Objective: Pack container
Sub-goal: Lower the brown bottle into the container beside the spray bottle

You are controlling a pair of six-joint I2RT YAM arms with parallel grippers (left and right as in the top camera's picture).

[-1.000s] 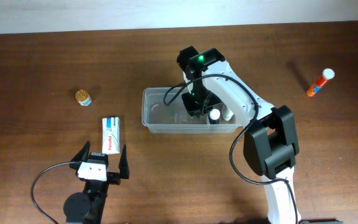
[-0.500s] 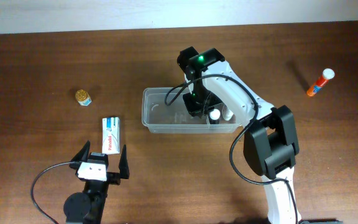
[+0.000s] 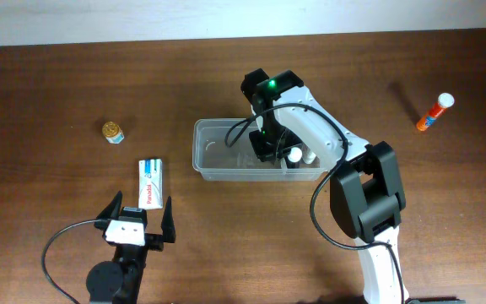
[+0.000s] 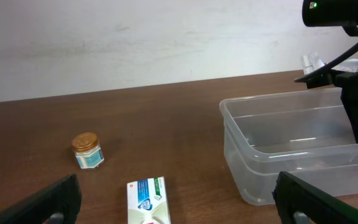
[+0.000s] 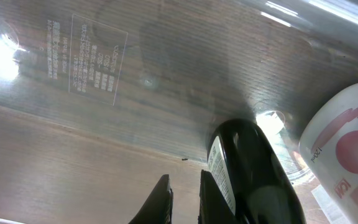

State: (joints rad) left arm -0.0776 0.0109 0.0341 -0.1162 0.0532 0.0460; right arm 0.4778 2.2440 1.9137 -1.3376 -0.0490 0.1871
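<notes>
The clear container (image 3: 213, 165) stands mid-table; its near wall shows in the left wrist view (image 4: 272, 155). My right gripper (image 3: 268, 145) reaches down inside it. Its fingers (image 5: 185, 180) are shut with nothing between them, just above the tub floor (image 5: 104, 68). A black bottle (image 5: 253, 168) lies right beside them and a white bottle (image 5: 347, 143) sits further right; a white cap (image 3: 292, 155) shows from above. My left gripper (image 3: 139, 211) is open near the front left. A white and blue box (image 3: 149, 182) lies flat just ahead of it (image 4: 146, 198).
A small gold-lidded jar (image 3: 112, 132) stands on the table at the left, also in the left wrist view (image 4: 87, 150). An orange tube with a white cap (image 3: 434, 112) lies at the far right. The right arm's cable hangs over the container's rim.
The right arm has shifted slightly inside the container, its wrist turning a little. The white-capped bottle in the container has shifted slightly right. The left arm and the loose objects outside the container have not moved.
</notes>
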